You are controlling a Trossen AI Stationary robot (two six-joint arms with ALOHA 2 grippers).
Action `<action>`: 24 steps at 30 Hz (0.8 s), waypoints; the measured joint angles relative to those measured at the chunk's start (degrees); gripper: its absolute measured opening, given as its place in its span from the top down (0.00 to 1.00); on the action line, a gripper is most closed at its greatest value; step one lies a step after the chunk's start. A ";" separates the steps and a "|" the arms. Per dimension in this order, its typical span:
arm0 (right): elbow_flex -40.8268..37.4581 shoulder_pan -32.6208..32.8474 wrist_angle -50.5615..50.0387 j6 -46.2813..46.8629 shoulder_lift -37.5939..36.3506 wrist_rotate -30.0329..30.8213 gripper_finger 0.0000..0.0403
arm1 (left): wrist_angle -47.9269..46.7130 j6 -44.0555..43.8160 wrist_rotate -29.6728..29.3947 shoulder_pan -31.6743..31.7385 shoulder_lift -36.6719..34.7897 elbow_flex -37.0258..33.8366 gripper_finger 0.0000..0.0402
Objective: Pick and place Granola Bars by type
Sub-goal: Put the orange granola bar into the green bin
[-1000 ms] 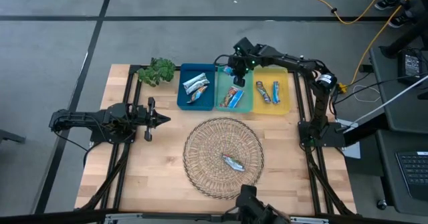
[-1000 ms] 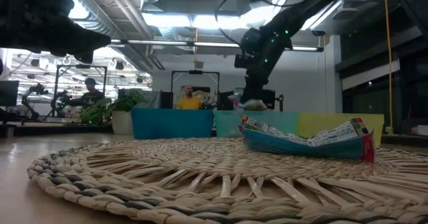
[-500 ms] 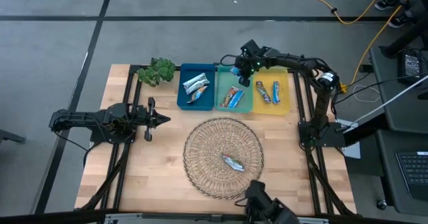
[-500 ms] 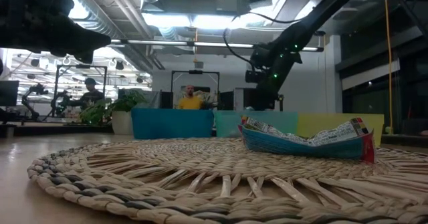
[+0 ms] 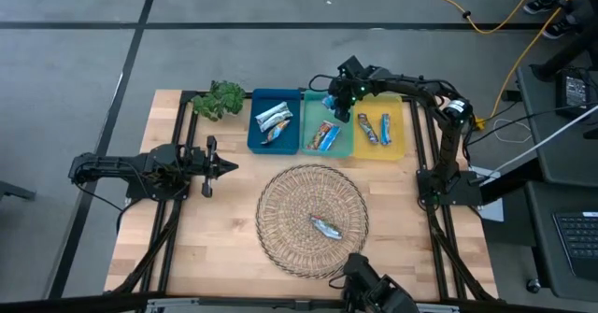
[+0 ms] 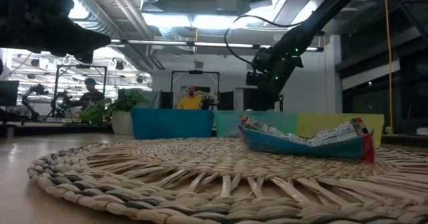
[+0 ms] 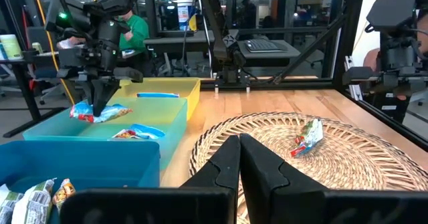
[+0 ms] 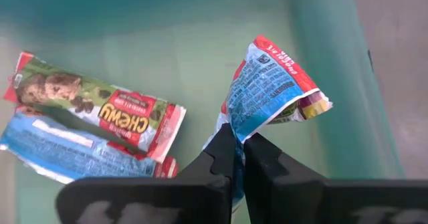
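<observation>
Since a second ago my right gripper (image 8: 234, 144) has moved down and a little to the right over the green bin (image 5: 342, 149), fingers pinching a blue bar (image 8: 267, 90) above it. Left gripper (image 5: 227, 166), left of the bin, stays closed, empty.

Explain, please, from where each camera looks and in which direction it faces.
High view: above the table, looking straight down; both arms show, left gripper shut and waiting at the table's left side.
Low view: at table height on the woven mat, facing the bins; the right arm comes in from above.
Left wrist view: behind the left arm's shut fingers, facing across the table to its right side.
Right wrist view: looks down into the teal bin; right gripper shut on a blue granola bar.
Shared: the left wrist and high views both show the bar on the mat.
</observation>
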 joint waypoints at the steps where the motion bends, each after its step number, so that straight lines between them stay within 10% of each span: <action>1: 0.00 0.00 0.24 0.07 0.11 -0.05 0.95 | 0.00 0.00 0.00 0.02 0.00 0.00 0.99; 24: 0.12 0.00 0.02 2.67 2.62 -0.97 0.72 | 0.00 0.00 -0.08 0.00 -0.02 0.02 0.99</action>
